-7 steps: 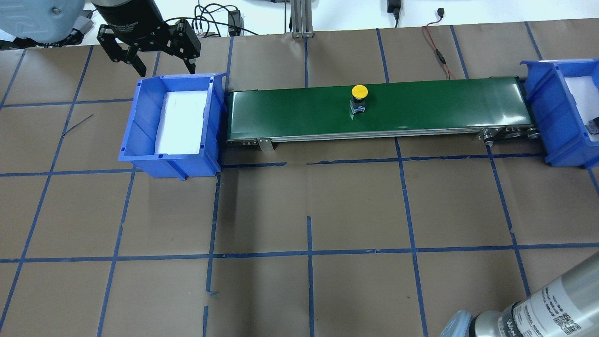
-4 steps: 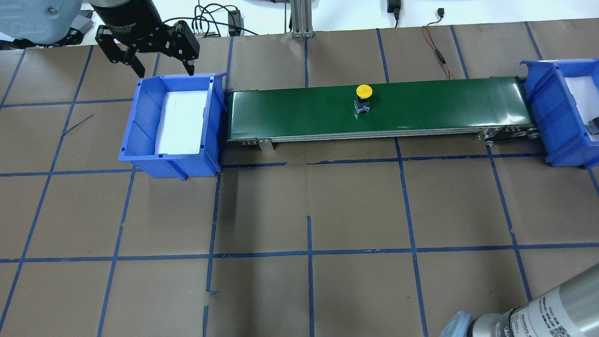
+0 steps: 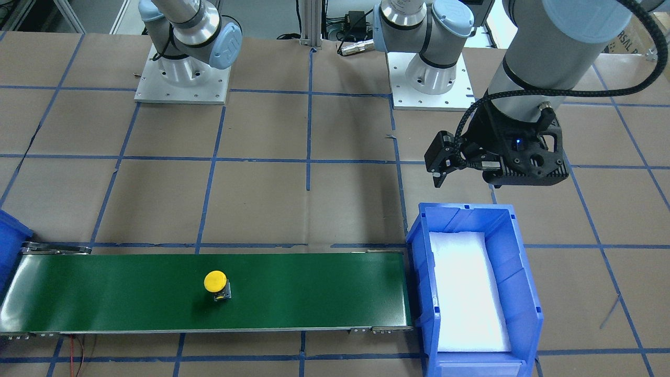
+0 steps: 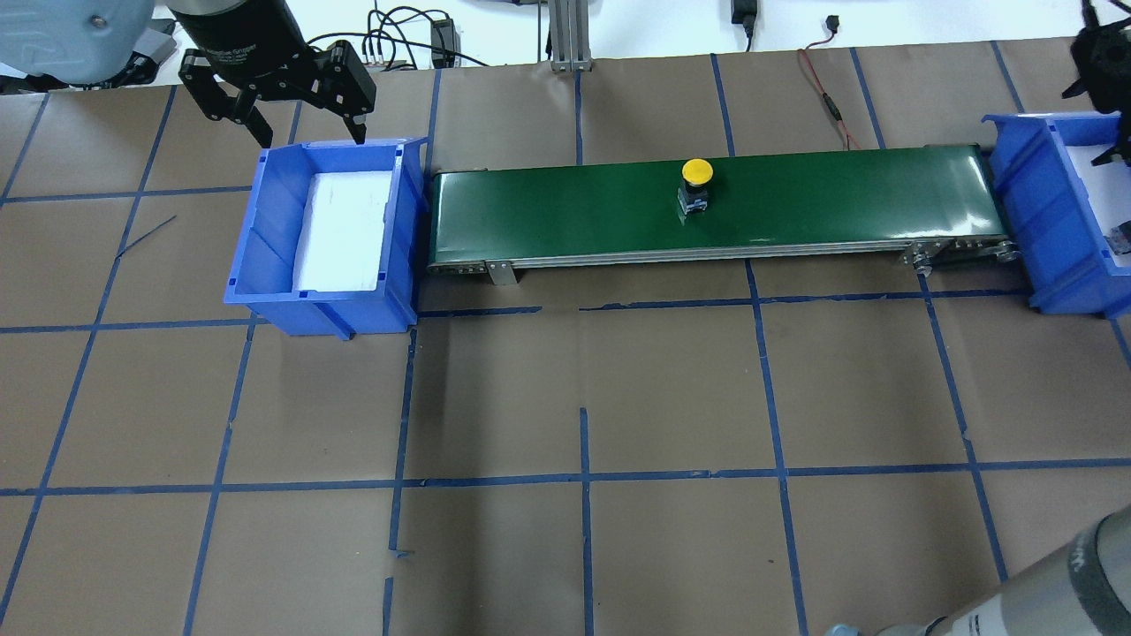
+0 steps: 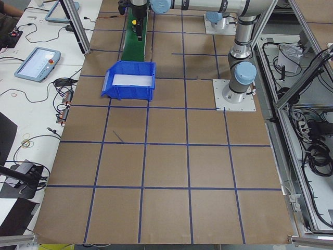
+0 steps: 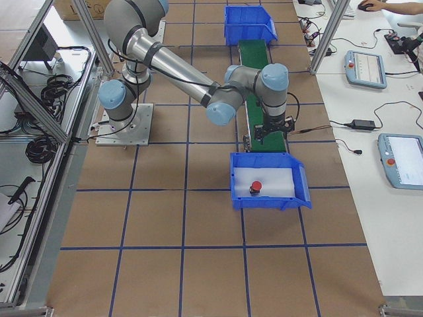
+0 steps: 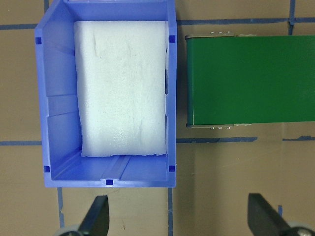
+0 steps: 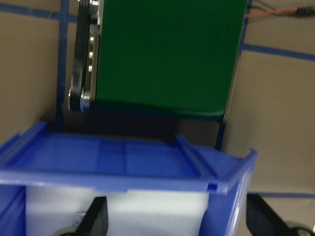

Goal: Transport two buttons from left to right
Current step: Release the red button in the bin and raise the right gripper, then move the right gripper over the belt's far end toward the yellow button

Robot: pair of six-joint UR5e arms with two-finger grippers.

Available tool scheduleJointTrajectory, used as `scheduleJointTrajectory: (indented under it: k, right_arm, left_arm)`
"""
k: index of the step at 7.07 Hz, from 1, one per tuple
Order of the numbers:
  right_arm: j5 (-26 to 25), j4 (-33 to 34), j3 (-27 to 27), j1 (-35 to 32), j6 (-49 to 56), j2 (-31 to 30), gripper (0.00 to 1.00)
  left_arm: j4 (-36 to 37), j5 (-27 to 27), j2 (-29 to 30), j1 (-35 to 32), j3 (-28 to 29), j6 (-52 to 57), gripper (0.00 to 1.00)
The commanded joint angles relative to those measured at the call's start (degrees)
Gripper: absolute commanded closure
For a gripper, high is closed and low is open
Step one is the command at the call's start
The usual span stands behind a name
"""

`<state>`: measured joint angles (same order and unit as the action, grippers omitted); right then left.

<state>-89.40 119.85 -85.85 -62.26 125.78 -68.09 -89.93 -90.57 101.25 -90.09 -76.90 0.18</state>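
Note:
The yellow button (image 4: 695,172) stands upright on the green conveyor belt (image 4: 574,212), just left of its middle; it also shows in the front view (image 3: 215,281). The red button (image 6: 255,188) lies in the right blue bin (image 6: 239,198) on white foam. My left gripper (image 4: 311,134) is open and empty, hovering at the far rim of the left blue bin (image 4: 265,230); its wrist view (image 7: 179,219) shows only foam in that bin. My right gripper (image 8: 178,219) is open and empty, above the right bin's belt-side rim (image 8: 123,162), and it shows in the right side view (image 6: 272,135).
The belt runs between the two bins. Cables and a metal post (image 4: 565,35) lie beyond the belt at the table's far edge. Both arm bases (image 3: 183,78) stand on plates on the robot's side. Brown paper with blue tape lines covers the table.
The yellow button has ridden the belt a little to the right. My right gripper has risen and moved toward the right bin's belt-side rim. The left gripper has barely moved.

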Motion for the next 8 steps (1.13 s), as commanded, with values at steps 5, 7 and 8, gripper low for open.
scheduleJointTrajectory:
  k: [5, 7, 8]
  right_arm:
    - [-2.27, -0.58, -8.36, -12.36, -17.41, -1.26, 0.00]
    - [-0.61, -0.32, -8.72, -12.45, -21.08, -0.91, 0.00]
    - [-0.25, -0.05, -8.72, -12.45, -20.84, -0.82, 0.00]
  left_arm:
    - [0.02, 0.13, 0.00, 0.00, 0.00, 0.00, 0.00]
    - [0.10, 0.22, 0.00, 0.00, 0.00, 0.00, 0.00]
    - [0.10, 0.22, 0.00, 0.00, 0.00, 0.00, 0.00]
